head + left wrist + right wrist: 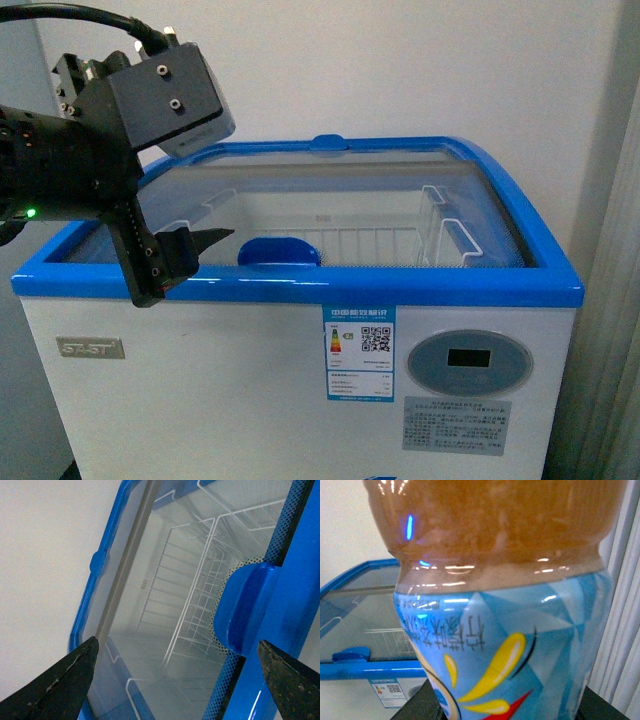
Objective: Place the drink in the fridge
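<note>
Drink [495, 630] does not show in the front view. At that view's left, the left gripper [185, 255] hovers at the front-left rim of the fridge [200, 400]. Its fingers [60, 685] are spread wide with nothing between them, near the blue handle [278, 252] of the glass lid [330, 190]. A wire basket [440, 235] sits inside, toward the right. The right gripper [510, 712] pinches the bottle low down, in the air outside the fridge.

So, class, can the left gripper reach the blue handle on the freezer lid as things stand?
Probably yes: the left gripper is open, the blue handle lies just ahead, and nothing sits between them.
</note>
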